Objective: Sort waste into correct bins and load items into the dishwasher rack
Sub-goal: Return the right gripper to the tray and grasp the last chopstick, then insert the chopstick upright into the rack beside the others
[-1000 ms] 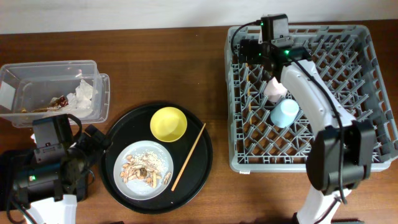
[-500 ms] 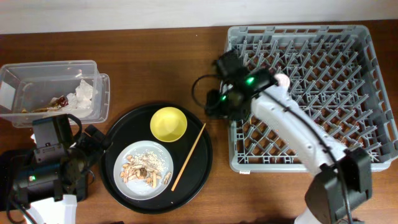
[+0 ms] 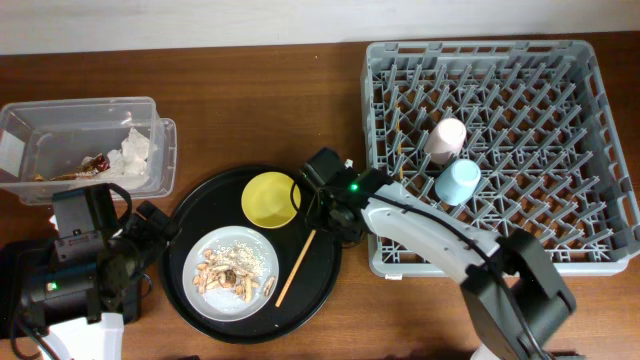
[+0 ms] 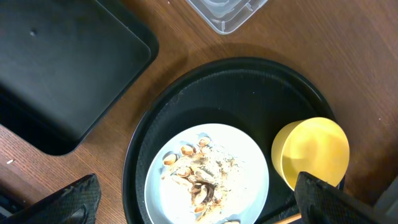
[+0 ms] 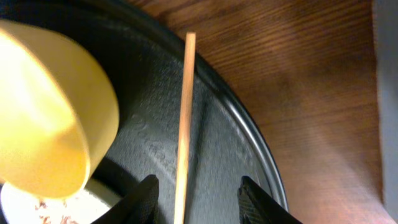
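We're low over the round black tray (image 3: 205,208) with the right gripper (image 5: 199,186). Its fingers (image 5: 144,199) are spread apart, and the wooden chopstick (image 5: 184,112) runs straight up between them. It sits nearer the finger on the 9 o'clock side of the wrist view, but we can't tell whether that finger touches it. The gripper holds nothing.

From overhead, the chopstick lies on the tray's 3 o'clock side, slanting from 1 o'clock down to 7 o'clock, with its upper end under the right wrist. The small yellow bowl (image 3: 271,198) sits just at 9 o'clock of that gripper, at the tray's 12 o'clock. The round white plate (image 3: 255,285) rests at the tray's 7 o'clock, with food scraps (image 3: 226,270) heaped on it.

The left gripper (image 4: 196,180) is wide open and empty, hovering above the plate's 9 o'clock edge. The shallow black tray (image 4: 56,68) lies on the tabletop at 10 o'clock in its wrist view.

At 10 o'clock on the tabletop, the clear tub (image 3: 55,125) holds a crumpled napkin (image 3: 135,150) and the brown wrapper (image 3: 97,162). At 2 o'clock, the dishwasher rack (image 3: 570,90) carries the pink cup (image 3: 445,140). The light blue cup (image 3: 458,182) is just beside it at 5 o'clock.
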Controlling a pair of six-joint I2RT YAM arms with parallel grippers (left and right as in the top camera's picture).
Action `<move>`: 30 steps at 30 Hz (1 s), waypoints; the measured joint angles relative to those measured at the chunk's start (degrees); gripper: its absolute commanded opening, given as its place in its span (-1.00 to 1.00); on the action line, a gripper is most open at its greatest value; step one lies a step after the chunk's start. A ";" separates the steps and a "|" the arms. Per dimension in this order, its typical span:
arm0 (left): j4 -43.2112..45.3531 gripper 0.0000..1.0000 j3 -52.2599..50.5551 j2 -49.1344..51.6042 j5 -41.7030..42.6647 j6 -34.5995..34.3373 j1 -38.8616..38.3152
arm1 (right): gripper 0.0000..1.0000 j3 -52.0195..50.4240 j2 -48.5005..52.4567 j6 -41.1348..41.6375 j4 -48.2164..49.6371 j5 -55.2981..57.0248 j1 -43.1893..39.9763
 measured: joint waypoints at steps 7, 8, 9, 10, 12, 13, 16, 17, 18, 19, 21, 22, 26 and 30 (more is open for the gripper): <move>-0.02 0.98 0.00 0.00 0.00 0.00 0.00 | -0.14 -0.22 4.68 2.05 2.49 0.04 1.97; -0.02 0.98 0.00 0.00 0.00 0.00 0.00 | -0.14 -0.22 4.76 2.36 3.06 0.02 2.40; 0.00 0.98 0.00 0.00 0.00 0.00 0.00 | -0.15 -0.22 4.90 2.58 3.28 0.31 2.80; 0.00 0.98 0.00 -0.02 0.00 0.00 0.00 | -0.28 -0.22 5.22 2.95 3.41 0.72 3.30; -0.02 0.98 0.00 0.00 0.00 0.00 0.00 | -0.34 -0.24 6.56 3.82 3.80 1.22 4.07; 0.00 0.98 0.00 -0.02 0.00 0.00 0.00 | -0.39 -0.24 6.75 4.20 3.87 1.53 4.17; -0.02 0.98 0.00 -0.02 0.00 0.00 0.00 | -0.54 -0.22 6.86 4.48 4.02 1.99 4.22; 0.00 0.98 0.00 0.00 0.00 0.00 0.00 | -0.91 -0.17 6.86 4.46 3.78 1.99 4.22; -0.02 0.98 0.00 0.00 0.00 0.00 0.00 | -0.92 0.13 6.97 4.57 3.15 2.10 4.20; -0.02 0.98 0.00 0.00 0.00 0.00 0.00 | -0.92 0.90 7.08 4.26 1.14 1.99 4.11; -0.02 0.98 0.02 -0.02 0.00 0.00 0.00 | -0.92 3.87 7.04 3.63 -3.26 1.75 3.21; -0.07 0.98 0.00 0.00 0.02 0.00 0.00 | -0.92 6.34 6.82 2.29 -5.79 1.73 1.92; 0.00 0.98 0.00 0.00 0.00 0.00 0.00 | -0.91 15.45 3.67 -6.86 -14.60 1.27 -4.76; 0.00 0.98 0.00 0.00 0.00 0.00 0.00 | -0.91 26.77 1.33 -28.48 -18.29 1.11 -16.57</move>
